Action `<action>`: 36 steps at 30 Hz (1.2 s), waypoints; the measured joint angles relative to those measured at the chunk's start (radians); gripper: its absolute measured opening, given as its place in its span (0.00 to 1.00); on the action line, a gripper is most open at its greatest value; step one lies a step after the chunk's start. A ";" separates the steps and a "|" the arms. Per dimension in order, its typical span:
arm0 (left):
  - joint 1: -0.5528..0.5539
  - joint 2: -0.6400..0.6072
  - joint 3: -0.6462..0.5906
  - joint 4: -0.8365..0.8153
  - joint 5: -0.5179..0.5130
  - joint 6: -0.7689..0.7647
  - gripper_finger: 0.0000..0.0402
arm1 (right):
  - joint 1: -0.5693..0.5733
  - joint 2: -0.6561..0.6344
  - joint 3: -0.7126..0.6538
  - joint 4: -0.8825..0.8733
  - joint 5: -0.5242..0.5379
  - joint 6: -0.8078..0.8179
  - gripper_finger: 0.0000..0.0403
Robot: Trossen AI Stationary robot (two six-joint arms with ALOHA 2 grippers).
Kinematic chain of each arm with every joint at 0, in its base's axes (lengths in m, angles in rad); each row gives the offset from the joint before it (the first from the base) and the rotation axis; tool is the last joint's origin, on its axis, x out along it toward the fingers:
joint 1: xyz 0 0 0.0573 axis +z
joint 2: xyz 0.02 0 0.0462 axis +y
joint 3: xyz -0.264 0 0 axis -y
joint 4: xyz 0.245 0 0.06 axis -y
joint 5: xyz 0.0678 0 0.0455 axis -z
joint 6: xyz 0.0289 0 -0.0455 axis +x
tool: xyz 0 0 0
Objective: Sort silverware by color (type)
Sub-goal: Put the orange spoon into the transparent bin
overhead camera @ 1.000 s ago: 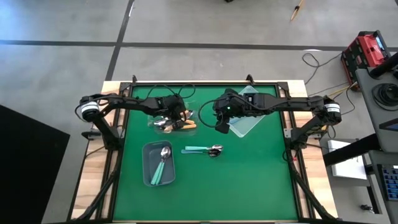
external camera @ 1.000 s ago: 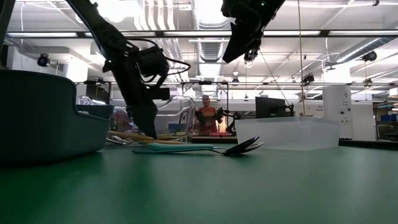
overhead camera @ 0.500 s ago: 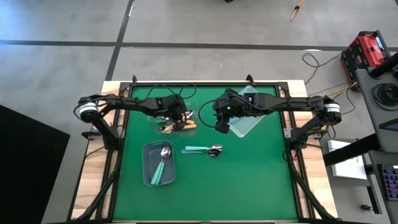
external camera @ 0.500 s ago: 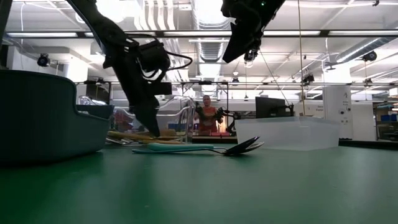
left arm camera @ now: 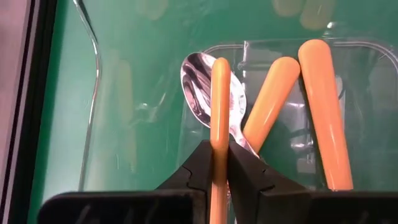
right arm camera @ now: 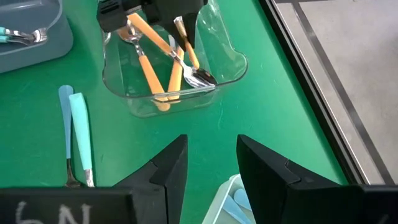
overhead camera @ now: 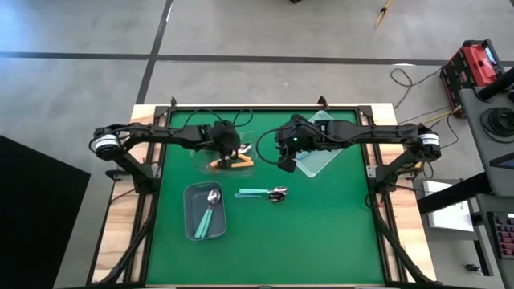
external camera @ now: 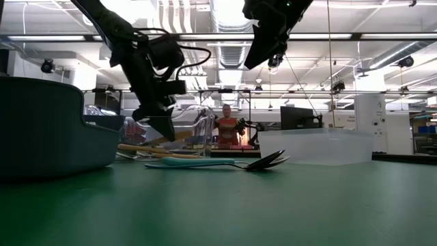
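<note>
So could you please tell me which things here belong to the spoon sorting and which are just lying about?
Job:
- orange-handled metal spoons, one pinched by the left gripper
- teal-handled metal spoons on the green mat
- clear plastic bin
- grey plastic bin
- right gripper, open, waiting

Lying about:
- red case on the floor

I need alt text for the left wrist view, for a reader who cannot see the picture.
The left end effector is shut on the handle of an orange-handled spoon, over a clear plastic bin on the green table. Two more orange handles lie in the bin beside it.
</note>
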State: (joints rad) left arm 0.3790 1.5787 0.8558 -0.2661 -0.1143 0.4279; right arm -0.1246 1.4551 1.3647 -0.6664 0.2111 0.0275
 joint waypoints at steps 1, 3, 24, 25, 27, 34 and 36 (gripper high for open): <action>0.000 0.000 0.000 -0.002 0.000 -0.007 0.05 | 0.000 0.000 0.000 0.000 0.000 0.001 0.32; 0.000 0.000 0.000 -0.009 0.000 -0.049 0.07 | 0.000 0.000 0.000 -0.001 0.000 0.007 0.32; -0.018 -0.087 0.000 -0.067 0.035 -0.052 0.05 | 0.000 0.001 0.000 0.022 0.000 -0.002 0.32; -0.023 -0.087 0.000 -0.066 0.034 -0.047 0.05 | 0.000 0.001 0.000 0.022 0.000 -0.002 0.32; -0.028 -0.088 0.000 -0.065 0.035 -0.044 0.05 | 0.000 0.001 0.000 0.022 0.000 -0.002 0.32; -0.027 -0.087 0.000 -0.035 0.020 -0.017 0.05 | 0.000 0.012 0.000 0.042 0.000 -0.017 0.32; -0.028 -0.087 0.000 -0.023 0.019 -0.017 0.05 | 0.000 0.018 0.000 0.056 0.000 -0.024 0.32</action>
State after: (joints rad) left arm 0.3511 1.4914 0.8562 -0.2887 -0.0952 0.4110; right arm -0.1246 1.4732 1.3647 -0.6103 0.2109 0.0039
